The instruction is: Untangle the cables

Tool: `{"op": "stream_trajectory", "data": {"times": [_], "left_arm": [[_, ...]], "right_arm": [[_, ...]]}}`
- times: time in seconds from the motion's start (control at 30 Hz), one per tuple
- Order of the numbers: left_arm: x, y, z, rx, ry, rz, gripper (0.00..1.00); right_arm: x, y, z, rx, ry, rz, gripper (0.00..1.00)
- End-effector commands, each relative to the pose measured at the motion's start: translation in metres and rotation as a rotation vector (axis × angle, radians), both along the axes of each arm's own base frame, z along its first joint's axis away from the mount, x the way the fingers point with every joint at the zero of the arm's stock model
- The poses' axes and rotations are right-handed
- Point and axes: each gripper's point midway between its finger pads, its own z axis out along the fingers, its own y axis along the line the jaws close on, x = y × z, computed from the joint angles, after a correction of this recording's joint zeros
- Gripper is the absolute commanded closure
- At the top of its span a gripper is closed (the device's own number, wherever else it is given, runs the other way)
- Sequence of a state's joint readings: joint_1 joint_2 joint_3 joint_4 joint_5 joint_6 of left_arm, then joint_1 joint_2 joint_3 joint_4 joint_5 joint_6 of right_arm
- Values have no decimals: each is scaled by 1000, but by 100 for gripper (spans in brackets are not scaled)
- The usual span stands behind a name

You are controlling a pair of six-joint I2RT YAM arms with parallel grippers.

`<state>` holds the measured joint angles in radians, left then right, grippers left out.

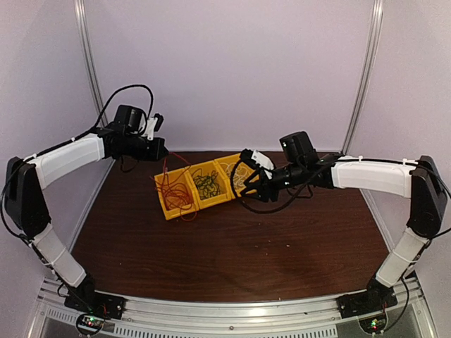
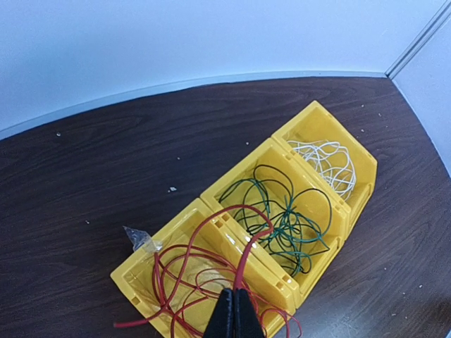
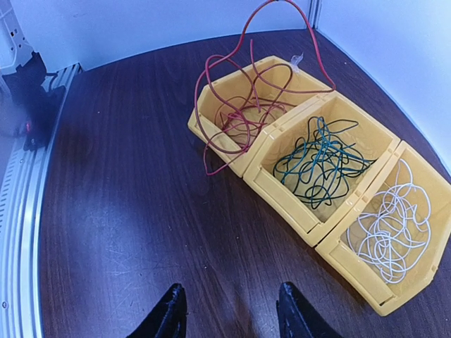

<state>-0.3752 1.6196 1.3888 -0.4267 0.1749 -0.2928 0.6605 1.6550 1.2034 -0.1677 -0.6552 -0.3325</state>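
Three yellow bins stand in a row at the back of the table, one cable bundle in each. The red cable fills the left bin, and one strand rises in a tall loop above it. My left gripper is shut on that red strand above the left bin. The dark green cable lies in the middle bin and the white cable in the right one. My right gripper hangs open over bare table beside the bins, holding nothing.
A scrap of clear tape sticks to the corner of the left bin. Some red loops spill over that bin's near wall. A metal rail runs along the table's near edge. White walls close in the back and sides.
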Motion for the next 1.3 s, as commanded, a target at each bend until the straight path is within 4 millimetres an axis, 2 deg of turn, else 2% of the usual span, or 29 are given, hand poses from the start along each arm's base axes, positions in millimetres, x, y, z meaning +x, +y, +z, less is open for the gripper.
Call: {"op": "stream_trajectory", "data": {"times": [0.0,0.17,0.27,0.37,0.5,0.63,0.73,0.9,1.03,1.13,1.17,1.27], "left_arm": [[29,-9,11,-49,-79,-20,100],[46,-4,1,-34,-113,38,100],[44,-5,-4,-35,-161,17,100],[28,-9,-27,-70,-139,-18,100],[8,-9,-72,-86,-36,-21,100],[3,-3,-100,-71,32,11,100],[4,-7,-115,-69,77,6,100],[15,-17,-123,-68,98,-13,100],[32,-11,-132,0,123,34,100],[39,-10,-126,13,117,51,100],[40,-8,-124,17,122,62,99],[39,-6,-103,33,101,80,84]], "right_arm": [[1,-4,-12,-4,34,-3,55],[4,-7,-14,-4,41,-10,54],[4,-7,-16,-3,47,-7,54],[4,-7,-17,-3,50,-5,55],[5,-6,-19,-3,56,-3,54],[4,-4,-23,-5,75,3,54],[5,-5,-24,-6,79,2,54],[4,-5,-26,-11,81,2,54],[4,-6,-28,-15,84,1,54],[4,-6,-29,-18,87,1,54],[4,-6,-29,-18,86,2,54],[4,-6,-28,-18,87,0,54]]}}
